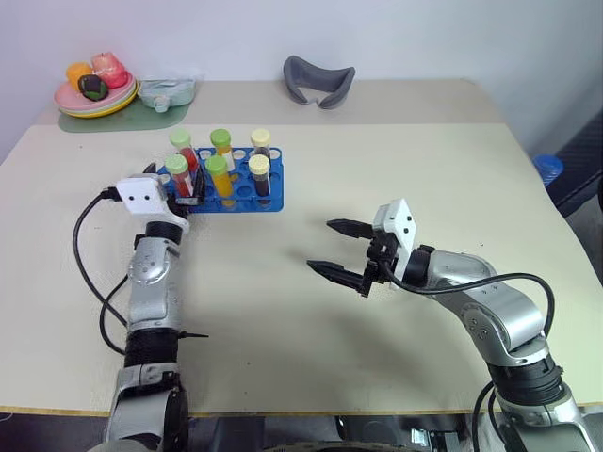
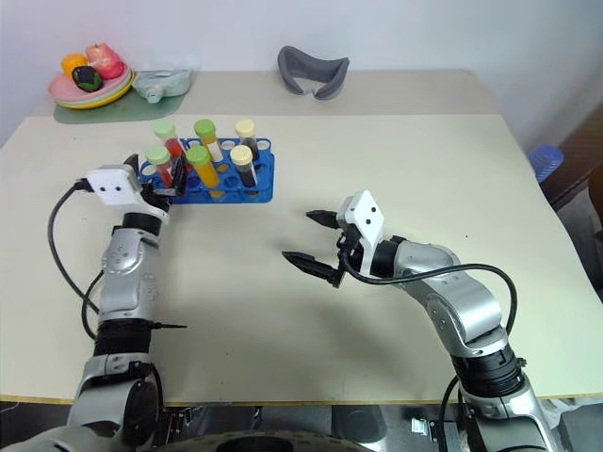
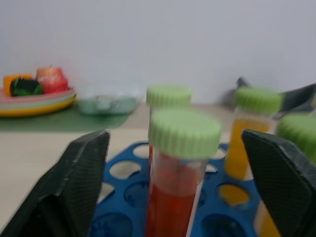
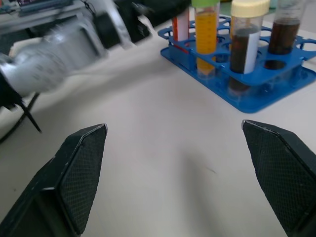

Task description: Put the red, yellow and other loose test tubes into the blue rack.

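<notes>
The blue rack stands on the table at the back left and holds several upright capped tubes. Red tubes with light-green caps fill its left end. Yellow-orange tubes stand in the middle and dark tubes with pale-yellow caps on the right. My left gripper is at the rack's left front corner and is open. Its fingers stand wide on either side of the front red tube without touching it. My right gripper hovers open and empty over the table's middle, right of the rack.
At the back left, a plate of toy fruit rests on a green mat beside a pale green container. A grey curved object lies at the back centre. A black cable loops from my left wrist.
</notes>
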Tool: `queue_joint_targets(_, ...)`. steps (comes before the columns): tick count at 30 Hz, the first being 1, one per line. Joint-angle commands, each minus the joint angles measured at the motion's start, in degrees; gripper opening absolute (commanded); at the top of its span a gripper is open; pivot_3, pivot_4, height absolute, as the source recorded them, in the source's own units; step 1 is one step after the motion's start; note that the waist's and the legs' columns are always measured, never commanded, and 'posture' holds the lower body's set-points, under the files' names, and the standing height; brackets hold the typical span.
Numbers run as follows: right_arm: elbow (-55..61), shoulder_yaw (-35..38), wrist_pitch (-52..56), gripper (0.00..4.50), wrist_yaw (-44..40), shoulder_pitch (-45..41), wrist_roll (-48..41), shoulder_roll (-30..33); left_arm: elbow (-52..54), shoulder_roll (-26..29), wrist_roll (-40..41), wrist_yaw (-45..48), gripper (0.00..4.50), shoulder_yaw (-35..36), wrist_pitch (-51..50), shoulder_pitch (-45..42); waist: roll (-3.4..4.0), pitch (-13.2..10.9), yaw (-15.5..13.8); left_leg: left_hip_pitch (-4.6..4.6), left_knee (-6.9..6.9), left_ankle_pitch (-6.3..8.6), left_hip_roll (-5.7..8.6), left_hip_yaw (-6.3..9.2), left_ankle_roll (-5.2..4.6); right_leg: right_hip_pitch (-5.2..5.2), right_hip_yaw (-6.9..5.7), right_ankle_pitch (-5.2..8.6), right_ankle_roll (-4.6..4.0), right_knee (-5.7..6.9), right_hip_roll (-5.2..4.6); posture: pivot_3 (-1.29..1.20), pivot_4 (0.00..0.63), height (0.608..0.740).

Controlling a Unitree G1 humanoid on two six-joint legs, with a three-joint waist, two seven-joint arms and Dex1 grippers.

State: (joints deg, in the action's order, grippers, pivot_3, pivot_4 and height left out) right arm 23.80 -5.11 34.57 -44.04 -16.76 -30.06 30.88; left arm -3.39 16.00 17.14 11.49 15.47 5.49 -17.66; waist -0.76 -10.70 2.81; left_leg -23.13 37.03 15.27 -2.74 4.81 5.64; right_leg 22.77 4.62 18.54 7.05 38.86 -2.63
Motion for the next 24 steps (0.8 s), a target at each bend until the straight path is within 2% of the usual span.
queue_joint_targets(1, -0.7, 3.8, -1.4, 4.5, -2.2, -0.1, -0.4, 2.9, 12.8, 5.1, 6.8, 4.8, 4.42, 4.3, -5.7, 6.8, 0.02, 0.0, 0.1, 0.0, 0.0, 0.0, -0.02, 0.0, 0.0, 0.0, 0.0, 0.0, 0.0, 0.0, 0.02, 0.0, 0.15, 0.74)
queue_joint_targets(5, -3.4, 8.8, -2.4, 4.5, -4.5, 2.0, -0.1, 8.1, 21.2, 13.5, 13.0, 13.8, 4.42, 10.4, -12.5, 21.2, 0.05, 0.0, -0.3, 0.0, 0.0, 0.03, -0.01, -0.02, -0.04, -0.03, 0.01, 0.01, -0.01, -0.03, -0.01, 0.0, 0.15, 0.74)
queue_joint_targets(9, -7.0, 13.5, -3.5, 4.5, -6.2, 3.7, -0.3, 12.0, 23.3, 16.8, 16.0, 17.6, 4.42, 15.9, -14.8, 30.1, 0.04, 0.0, -0.5, 0.01, -0.04, 0.05, -0.01, -0.04, -0.08, -0.12, 0.0, 0.01, -0.01, -0.22, -0.02, 0.0, 0.15, 0.74)
queue_joint_targets(14, -11.0, 16.0, -5.3, 4.5, -7.7, 4.4, 0.5, 14.0, 22.2, 17.5, 15.8, 19.4, 4.42, 19.4, -14.6, 33.5, 0.03, 0.0, -0.4, 0.06, -0.04, 0.07, -0.01, -0.04, -0.11, -0.23, -0.01, 0.01, -0.02, -0.33, -0.01, 0.0, 0.15, 0.74)
queue_joint_targets(24, -15.4, 14.0, -7.8, 4.5, -8.4, 1.8, 2.3, 12.4, 26.4, 14.0, 14.1, 17.9, 4.42, 16.4, -15.4, 35.7, 0.04, 0.0, -0.2, 0.1, -0.06, 0.08, -0.02, -0.05, -0.11, -0.27, 0.01, 0.01, -0.01, -0.37, -0.01, 0.0, 0.15, 0.74)
